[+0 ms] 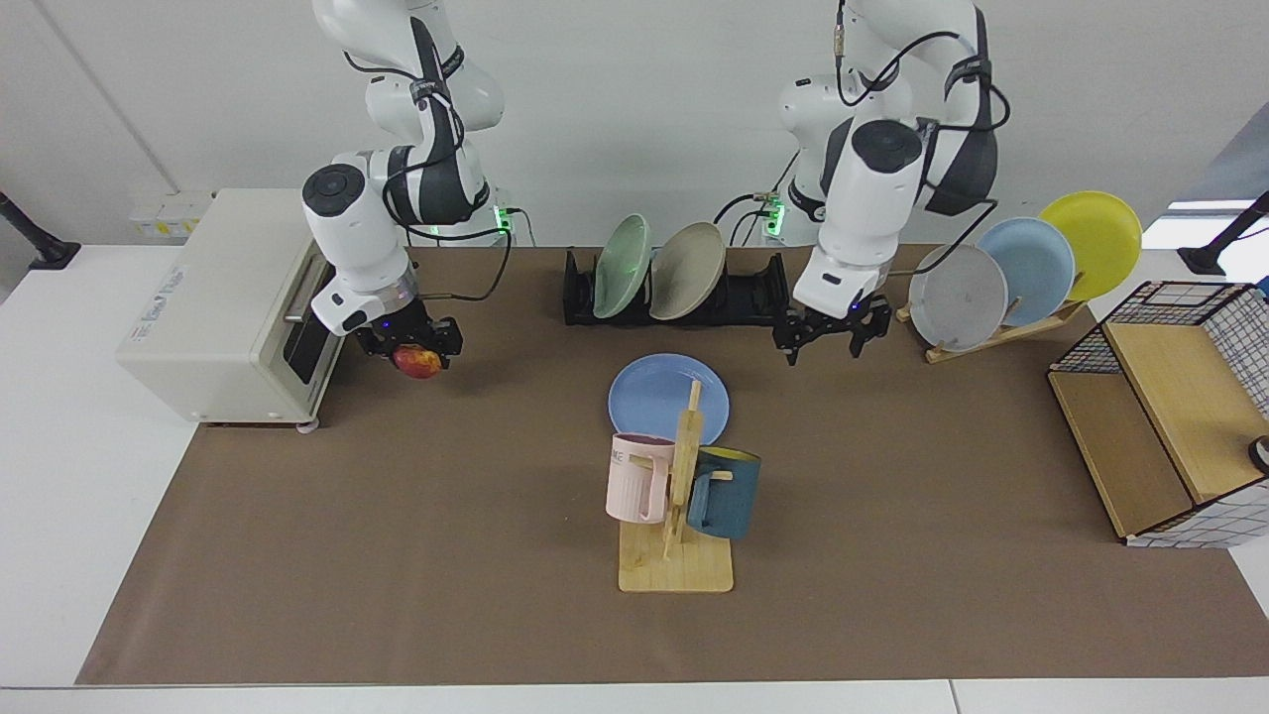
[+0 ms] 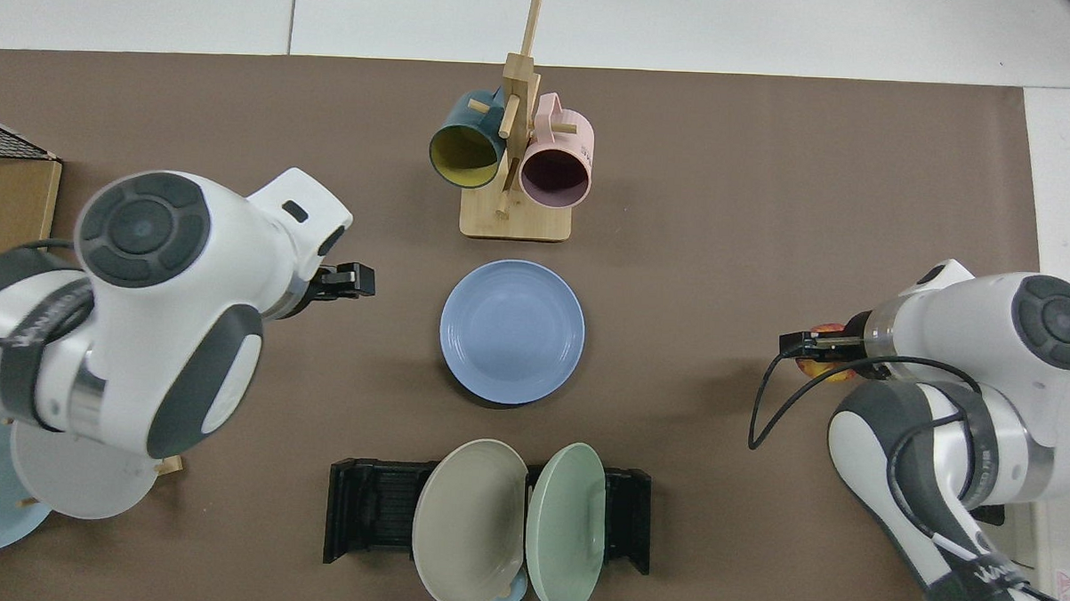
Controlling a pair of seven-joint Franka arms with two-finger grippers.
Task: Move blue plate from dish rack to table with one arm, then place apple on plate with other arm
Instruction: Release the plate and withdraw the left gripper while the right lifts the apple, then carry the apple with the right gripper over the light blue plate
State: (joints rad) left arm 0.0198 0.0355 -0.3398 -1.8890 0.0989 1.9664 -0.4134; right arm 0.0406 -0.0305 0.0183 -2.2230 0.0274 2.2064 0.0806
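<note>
Two arms in view. We see the blue plate [image 1: 668, 399] [image 2: 512, 331] lying flat on the table [image 1: 397, 535] [image 2: 726, 183], between the dish rack [image 1: 739, 297] [image 2: 363, 508] and the mug stand [image 1: 676, 555] [image 2: 514, 213]. Left gripper [image 1: 831, 337] [image 2: 347, 281] hangs above the mat, fingers spread, holding nothing, well clear of the plate. Right gripper [image 1: 414, 349] [image 2: 814, 344] is pinching the apple [image 1: 417, 362] [image 2: 819, 368], lifted off the mat just beside the toaster oven [image 1: 233, 302]. Rack holds a green plate [image 1: 623, 266] [image 2: 565, 526] and a beige plate [image 1: 687, 270] [image 2: 468, 521].
</note>
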